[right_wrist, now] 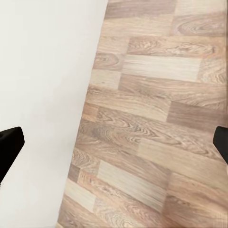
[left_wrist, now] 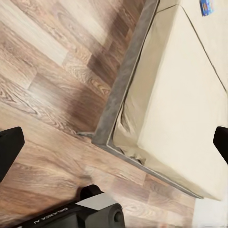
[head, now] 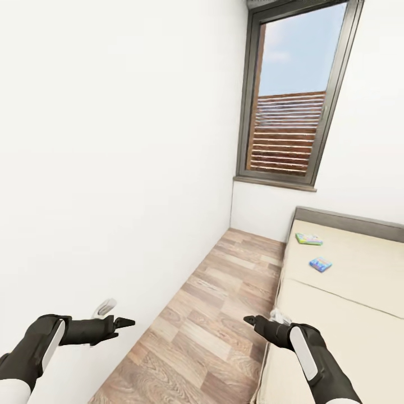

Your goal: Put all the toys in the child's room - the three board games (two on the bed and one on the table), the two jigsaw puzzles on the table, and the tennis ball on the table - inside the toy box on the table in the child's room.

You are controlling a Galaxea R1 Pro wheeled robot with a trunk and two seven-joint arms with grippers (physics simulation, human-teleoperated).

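Observation:
Two board games lie on the bed (head: 359, 292) near its head: a green one (head: 309, 239) and, nearer to me, a blue one (head: 320, 264). The blue game (left_wrist: 206, 7) also peeks in at the edge of the left wrist view. My left gripper (head: 126, 322) hovers beside the white wall, open and empty, its fingers (left_wrist: 8, 147) wide apart over floor and bed corner. My right gripper (head: 249, 320) hangs by the bed's near edge, also open and empty, above bare floor (right_wrist: 142, 123). The table, toy box, puzzles and tennis ball are out of view.
A narrow strip of wooden floor (head: 224, 303) runs between the white wall (head: 112, 168) on the left and the bed on the right, ending under a dark-framed window (head: 289, 95). The bed's grey frame corner (left_wrist: 102, 137) sits close to my base (left_wrist: 90, 213).

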